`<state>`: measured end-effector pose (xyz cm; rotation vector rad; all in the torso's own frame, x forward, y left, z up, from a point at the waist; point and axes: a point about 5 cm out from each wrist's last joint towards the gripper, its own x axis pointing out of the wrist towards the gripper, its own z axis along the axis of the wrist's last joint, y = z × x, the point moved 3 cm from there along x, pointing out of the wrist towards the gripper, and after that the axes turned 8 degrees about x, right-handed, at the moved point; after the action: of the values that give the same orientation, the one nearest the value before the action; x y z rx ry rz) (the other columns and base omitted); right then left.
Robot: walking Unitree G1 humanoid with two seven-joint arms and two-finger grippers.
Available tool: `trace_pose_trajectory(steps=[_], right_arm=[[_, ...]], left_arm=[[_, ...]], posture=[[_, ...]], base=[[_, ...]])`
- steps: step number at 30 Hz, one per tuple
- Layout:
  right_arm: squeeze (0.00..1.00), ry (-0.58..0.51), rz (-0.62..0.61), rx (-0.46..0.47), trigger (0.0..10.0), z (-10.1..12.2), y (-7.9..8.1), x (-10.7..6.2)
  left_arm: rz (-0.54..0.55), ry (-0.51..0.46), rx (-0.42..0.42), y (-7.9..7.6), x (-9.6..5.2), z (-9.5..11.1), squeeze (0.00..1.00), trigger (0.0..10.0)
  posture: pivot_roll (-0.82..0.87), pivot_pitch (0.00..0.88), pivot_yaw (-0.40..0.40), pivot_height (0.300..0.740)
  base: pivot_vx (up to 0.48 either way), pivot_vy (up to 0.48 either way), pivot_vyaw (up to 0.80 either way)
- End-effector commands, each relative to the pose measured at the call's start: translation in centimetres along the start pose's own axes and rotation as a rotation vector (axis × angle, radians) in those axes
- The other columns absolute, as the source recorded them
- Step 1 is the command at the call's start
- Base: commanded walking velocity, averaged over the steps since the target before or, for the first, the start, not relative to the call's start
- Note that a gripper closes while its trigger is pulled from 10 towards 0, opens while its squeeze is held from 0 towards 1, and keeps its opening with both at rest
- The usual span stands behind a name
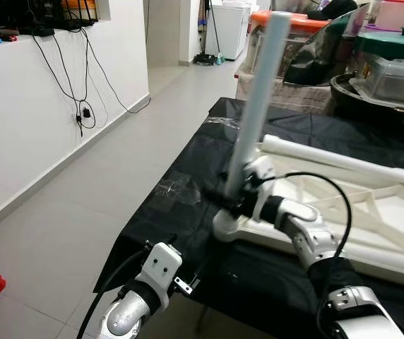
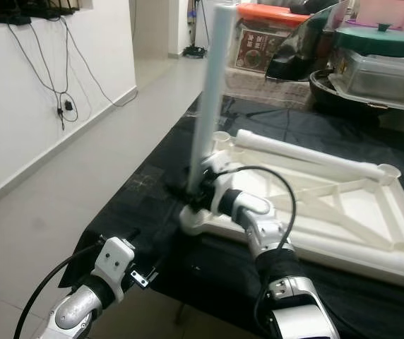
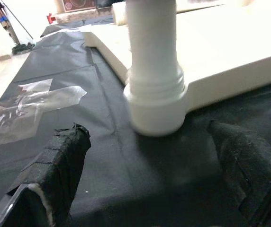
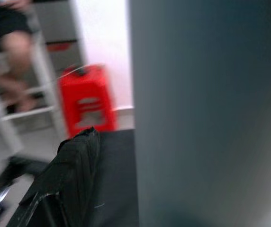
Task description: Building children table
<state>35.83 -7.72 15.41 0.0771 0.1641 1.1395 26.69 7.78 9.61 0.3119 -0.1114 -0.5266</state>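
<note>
Right claw [image 2: 200,185] was clamped on the leg [image 2: 209,99], holding it upright in the tabletop's [image 2: 343,212] corner socket so it'd seat, left claw [image 3: 149,189] wide, idle nearby.

Right gripper [image 2: 196,189] clamped; left gripper [image 3: 149,184] spread low.

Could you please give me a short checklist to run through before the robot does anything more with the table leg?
1. Right end effector grips the tall white plastic leg tube near its base: ok.
2. Leg seated in the corner socket of the upside-down white plastic tabletop: ok; threaded collar visible in left wrist view.
3. Leg fully tightened: cannot tell.
4. Leg upright: not ok; it leans slightly.
5. Left end effector open, apart from the leg: ok.
6. Tabletop resting on the black cloth: ok.
</note>
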Motion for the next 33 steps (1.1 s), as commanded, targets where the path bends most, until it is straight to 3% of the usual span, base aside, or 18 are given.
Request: trace_pose_trajectory(steps=[1,2,4,10,11,12,13,15,16,18,19,21,22,24,25,27,32,33], right_arm=[[0.00,0.064,0.072,0.007,10.0,-1.1,0.9,0.9],[0.00,0.069,0.068,-0.002,0.0,-1.1,0.9,1.2],[0.00,0.066,0.035,-0.024,0.0,-1.1,0.7,1.5],[0.00,0.007,-0.321,0.012,0.0,-0.5,-2.7,1.4],[0.00,-0.022,-0.463,0.050,0.0,-0.3,-3.9,0.8],[0.00,-0.022,-0.463,0.050,0.0,-0.3,-3.9,0.8],[0.00,-0.044,-0.661,0.079,0.0,-0.5,-5.4,-0.4],[0.00,-0.044,-0.661,0.079,0.0,-0.5,-5.4,-0.4],[0.00,-0.068,-0.884,0.137,0.0,-1.1,-6.7,-2.1],[0.00,-0.068,-0.884,0.137,0.0,-1.1,-6.7,-2.1],[0.00,-0.094,-1.132,0.152,0.0,-1.7,-7.4,-4.4],[0.00,-0.094,-1.132,0.152,0.0,-1.7,-7.4,-4.4],[0.00,-0.130,-1.345,0.192,0.0,-2.3,-7.2,-6.3],[0.00,-0.130,-1.345,0.192,0.0,-2.3,-7.2,-6.3],[0.00,-0.156,-1.480,0.223,0.0,-2.8,-6.7,-7.4],[0.00,-0.178,-1.551,0.247,0.0,-3.1,-6.1,-7.6],[0.00,-0.207,-1.514,0.284,0.0,-3.2,-5.5,-6.1],[0.00,-0.229,-1.472,0.278,10.0,-3.0,-5.3,-5.2]], left_arm=[[-0.006,0.000,-0.005,-0.2,-0.1,0.0,0.00,10.0],[-0.006,0.000,-0.004,-0.2,-0.1,0.0,0.00,10.0],[-0.007,0.000,-0.004,-0.3,-0.1,0.0,0.00,10.0],[-0.008,0.007,0.000,-0.2,-0.3,-0.1,0.00,10.0],[-0.006,0.009,0.002,-0.2,-0.3,-0.2,0.00,10.0],[-0.006,0.009,0.002,-0.2,-0.3,-0.2,0.00,10.0],[-0.006,0.009,0.003,-0.1,-0.3,-0.2,0.00,10.0],[-0.006,0.009,0.003,-0.1,-0.3,-0.2,0.00,10.0],[-0.011,0.009,0.004,-0.2,-0.3,-0.2,0.00,10.0],[-0.011,0.009,0.004,-0.2,-0.3,-0.2,0.00,10.0],[-0.015,0.009,0.005,-0.2,-0.2,-0.3,0.00,10.0],[-0.015,0.009,0.005,-0.2,-0.2,-0.3,0.00,10.0],[-0.017,0.009,0.005,-0.2,-0.2,-0.3,0.00,10.0],[-0.017,0.009,0.005,-0.2,-0.2,-0.3,0.00,10.0],[-0.018,0.009,0.006,-0.2,-0.1,-0.3,0.00,10.0],[-0.017,0.010,0.007,-0.2,-0.2,-0.3,0.00,10.0],[-0.016,0.010,0.010,-0.1,-0.2,-0.3,0.00,10.0],[-0.016,0.010,0.010,-0.1,-0.2,-0.3,0.00,10.0]], posture=[[0.20,0.000,-0.079,0.740],[0.20,0.000,-0.076,0.740],[0.20,0.000,-0.076,0.740],[0.21,0.000,-0.092,0.740],[0.20,0.000,-0.085,0.740],[0.20,0.000,-0.085,0.740],[0.19,0.000,-0.080,0.740],[0.19,0.000,-0.080,0.740],[0.18,0.000,-0.071,0.740],[0.18,0.000,-0.071,0.740],[0.18,0.000,-0.068,0.740],[0.18,0.000,-0.068,0.740],[0.19,0.000,-0.070,0.740],[0.19,0.000,-0.070,0.740],[0.19,0.000,-0.072,0.740],[0.19,0.000,-0.072,0.740],[0.19,0.000,-0.073,0.740],[0.19,0.000,-0.071,0.740]], base=[[0.000,0.000,0.00],[0.000,0.000,0.00],[0.000,0.000,0.00],[0.000,0.000,0.00],[0.000,0.000,0.00],[0.000,0.000,0.00],[0.000,0.000,0.00],[0.000,0.000,0.00],[0.000,0.000,0.00],[0.000,0.000,0.00],[0.000,0.000,0.00],[0.000,0.000,0.00],[0.000,0.000,0.00],[0.000,0.000,0.00],[0.000,0.000,0.00],[0.000,0.000,0.00],[0.000,0.000,0.00],[0.000,0.000,0.00]])
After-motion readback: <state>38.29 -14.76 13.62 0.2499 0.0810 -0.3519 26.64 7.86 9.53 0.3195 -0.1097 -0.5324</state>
